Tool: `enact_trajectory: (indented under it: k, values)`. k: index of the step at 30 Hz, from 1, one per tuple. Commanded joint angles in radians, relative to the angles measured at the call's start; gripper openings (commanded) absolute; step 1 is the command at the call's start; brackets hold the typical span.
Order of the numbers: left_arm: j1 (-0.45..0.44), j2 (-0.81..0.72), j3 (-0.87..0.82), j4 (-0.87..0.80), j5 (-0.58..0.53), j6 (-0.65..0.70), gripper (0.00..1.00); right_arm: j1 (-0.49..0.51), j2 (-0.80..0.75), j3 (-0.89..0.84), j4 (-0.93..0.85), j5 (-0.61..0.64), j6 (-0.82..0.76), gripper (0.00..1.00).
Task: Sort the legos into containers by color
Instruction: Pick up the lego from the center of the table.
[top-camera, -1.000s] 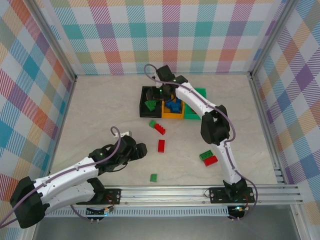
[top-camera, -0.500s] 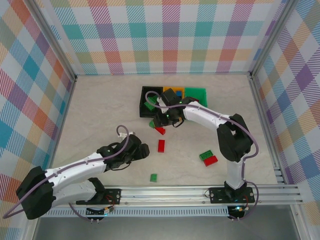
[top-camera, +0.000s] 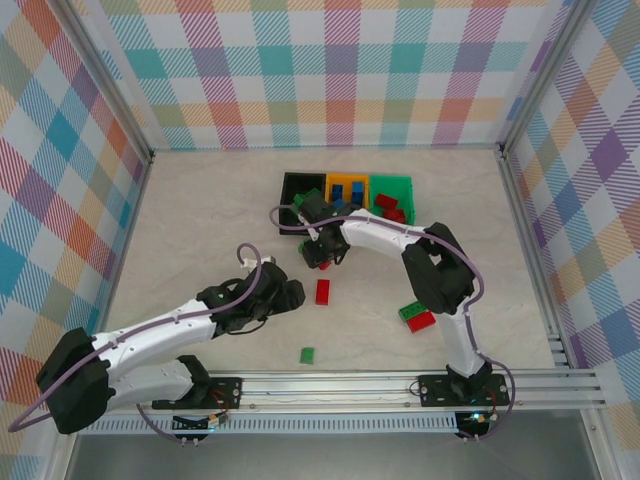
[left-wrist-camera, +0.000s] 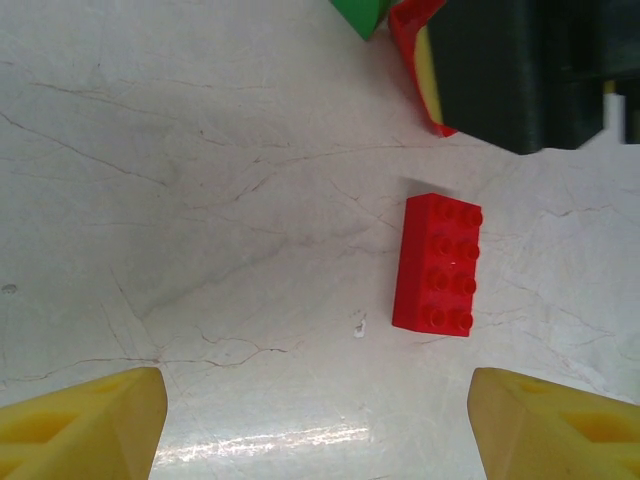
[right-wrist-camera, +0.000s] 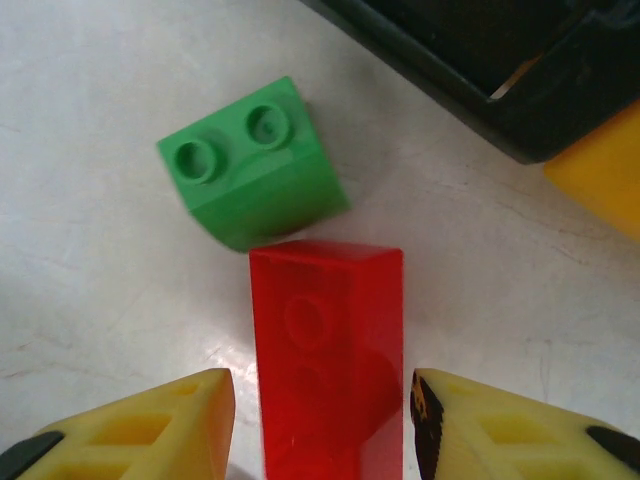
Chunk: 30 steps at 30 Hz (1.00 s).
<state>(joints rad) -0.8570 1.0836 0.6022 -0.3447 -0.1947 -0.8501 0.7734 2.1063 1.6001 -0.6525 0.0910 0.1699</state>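
Observation:
My right gripper (top-camera: 322, 252) is low over the table just in front of the black bin (top-camera: 290, 182). Its open fingers (right-wrist-camera: 150, 430) straddle a long red brick (right-wrist-camera: 325, 350), with a narrow gap on each side. A green two-stud brick (right-wrist-camera: 250, 175) lies touching that brick's far end. My left gripper (top-camera: 291, 296) is open and holds nothing. It hovers left of a second red brick (top-camera: 322, 291), which lies flat ahead of its fingers (left-wrist-camera: 437, 265). The orange bin (top-camera: 346, 181) and green bin (top-camera: 405, 184) adjoin the black one.
A small green brick (top-camera: 307, 354) lies near the front rail. A green brick (top-camera: 410, 310) and a red brick (top-camera: 422, 322) sit together at the right, by the right arm. The bins hold green, blue and red bricks. Checked walls enclose the table.
The right gripper has come off the bins and dropped to the table around the long red brick. The left gripper has crept right toward the other red brick.

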Motion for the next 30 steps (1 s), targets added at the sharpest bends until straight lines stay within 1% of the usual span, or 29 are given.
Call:
enact_trajectory:
  k: [1, 4, 6, 11, 16, 24, 30]
  values:
    - [-0.01, -0.049, -0.029, -0.036, -0.018, -0.023, 0.79, -0.004, 0.032, 0.028, -0.036, 0.014, -0.014, 0.5]
    - [-0.01, -0.076, -0.036, -0.062, -0.037, -0.033, 0.79, -0.001, 0.05, 0.038, -0.037, -0.005, -0.01, 0.48]
    - [-0.011, -0.092, -0.044, -0.063, -0.04, -0.039, 0.79, -0.002, 0.046, 0.024, -0.026, -0.02, -0.003, 0.44]
    - [-0.011, -0.093, -0.046, -0.068, -0.048, -0.038, 0.79, -0.003, 0.032, -0.003, -0.009, -0.025, 0.001, 0.29]
    - [-0.01, -0.064, -0.044, -0.033, -0.024, -0.035, 0.79, -0.002, -0.012, -0.068, 0.015, -0.029, 0.018, 0.27]
    - [-0.022, -0.033, -0.039, 0.003, -0.008, -0.04, 0.79, -0.002, -0.166, -0.297, 0.122, -0.083, 0.121, 0.28]
    - [-0.027, 0.001, -0.03, 0.022, 0.0, -0.037, 0.79, -0.005, -0.305, -0.413, 0.15, -0.02, 0.164, 0.28]
